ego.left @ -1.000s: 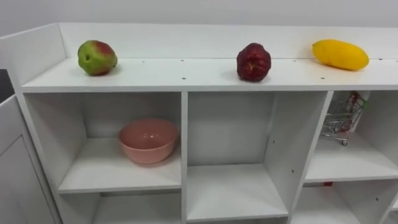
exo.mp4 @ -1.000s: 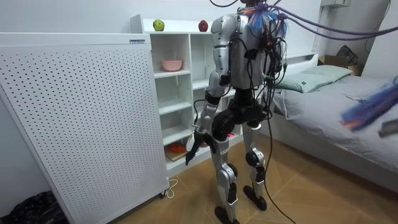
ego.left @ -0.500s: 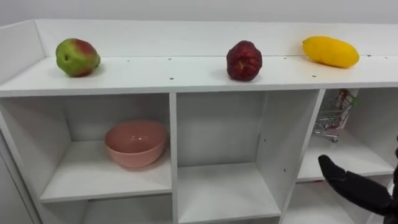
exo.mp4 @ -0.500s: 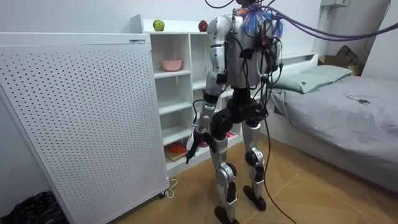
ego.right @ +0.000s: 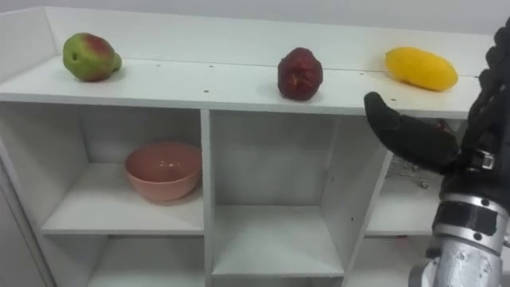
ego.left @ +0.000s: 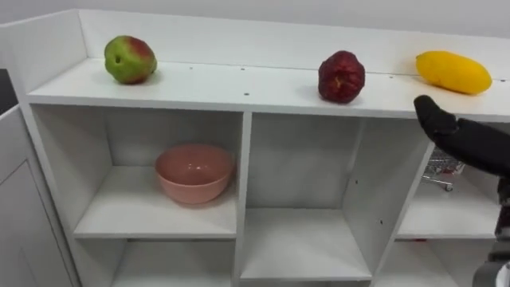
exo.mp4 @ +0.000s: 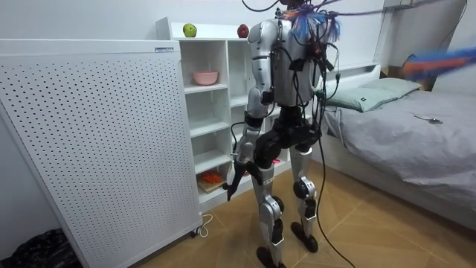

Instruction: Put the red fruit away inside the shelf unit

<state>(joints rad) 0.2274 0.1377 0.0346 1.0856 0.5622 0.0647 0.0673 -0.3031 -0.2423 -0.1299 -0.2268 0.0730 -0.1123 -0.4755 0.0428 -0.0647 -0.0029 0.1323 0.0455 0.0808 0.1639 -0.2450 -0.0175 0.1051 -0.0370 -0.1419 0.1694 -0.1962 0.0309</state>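
Observation:
Three fruits lie on the top board [ego.left: 215, 84] of a white shelf unit: a green-and-red fruit [ego.left: 129, 59] at the left, a dark red fruit [ego.left: 341, 77] in the middle and a long yellow fruit [ego.left: 453, 72] at the right. My right hand [ego.left: 446, 131] is black and reaches in from the right with straight fingers. It is level with the top board's front edge, just below and in front of the yellow fruit, and holds nothing. My left hand [exo.mp4: 232, 175] hangs by my thigh in the room view, fingers relaxed and empty.
A pink bowl [ego.left: 194, 173] sits in the upper left compartment. A small wire cart [ego.left: 442, 167] stands in the right compartment, partly behind my hand. I stand facing the shelves, between a white perforated panel [exo.mp4: 97, 141] and a bed [exo.mp4: 416, 126].
My right hand has risen from the lower right to the level of the top board, under the yellow fruit. The eye view has shifted a little; the fruits stay put.

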